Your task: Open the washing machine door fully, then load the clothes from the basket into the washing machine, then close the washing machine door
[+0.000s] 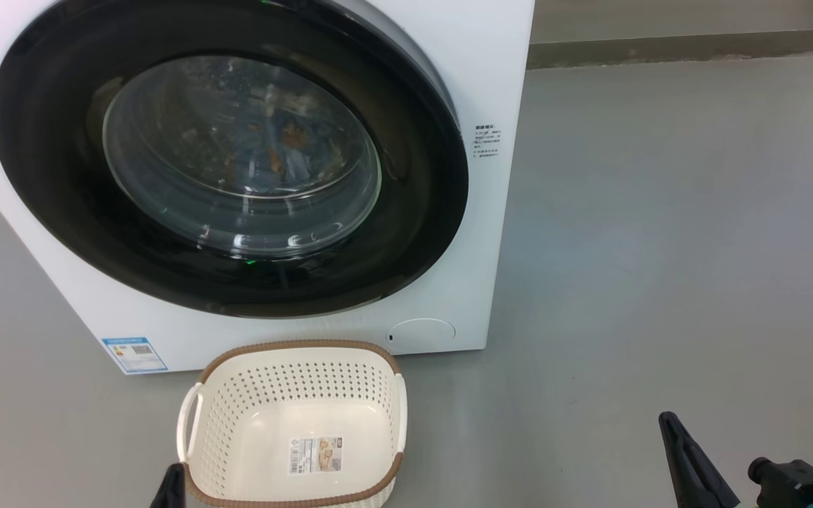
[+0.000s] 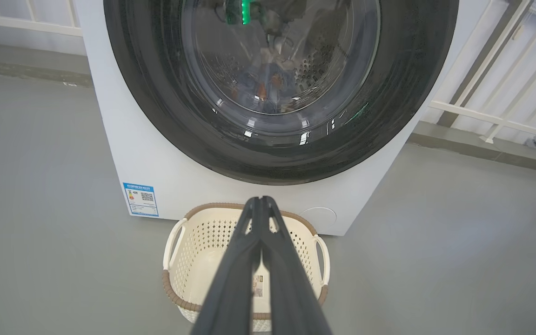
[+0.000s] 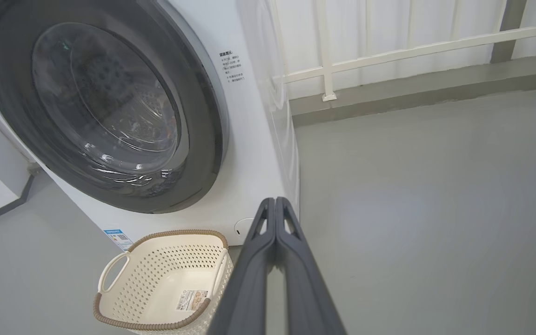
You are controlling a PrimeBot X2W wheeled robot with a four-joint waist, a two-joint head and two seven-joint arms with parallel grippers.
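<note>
I see the washing machine door [image 1: 420, 183] shut, the clothes [image 1: 283, 144] behind its glass, the basket [image 1: 293, 384] empty on the floor just in front of it. To me the job looks finished. The left gripper [image 2: 261, 204] and right gripper [image 3: 275, 204] are pinched closed, holding nothing.

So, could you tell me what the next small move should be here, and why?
Probably none, beyond resting the arms: the door looks shut flush, the clothes show behind its glass, the basket is empty, and the left hand and right hand are shut, holding nothing.
</note>
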